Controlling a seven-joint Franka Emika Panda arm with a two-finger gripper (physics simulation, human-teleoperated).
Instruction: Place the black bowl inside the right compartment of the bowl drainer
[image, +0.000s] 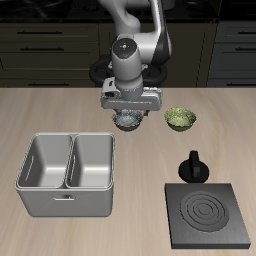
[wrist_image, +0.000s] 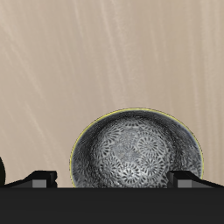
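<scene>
The black bowl (wrist_image: 137, 149), a small round vessel with a glossy, mottled silver-on-dark pattern and a thin pale rim, sits on the pale wood-grain desk (image: 60, 105) directly beneath the gripper (image: 128, 112). In the exterior view the gripper's grey body covers at most the bowl's far rim, leaving most of the bowl visible (image: 129, 124). In the wrist view the bowl's interior is seen from above, its near edge cut off by the gripper's dark housing. Two dark fingertips (wrist_image: 35, 179) project on either side of the bowl, set wide apart; whether either touches the rim cannot be told, and the bowl appears to rest on the desk rather than be held.

The bowl drainer (image: 68, 190), a light-grey metal rectangular tub with a rounded rim and two deep side-by-side wells, stands nearer the desk's front edge, apart from the bowl. Both wells show only bare metal walls.

A green-yellow bowl (image: 180, 119) of similar size lies just beside the gripper. A small black pot-like object with a knob (image: 193, 167) stands beside a flat black square stove plate (image: 210, 215) bearing concentric rings; its form is hard to resolve.
</scene>
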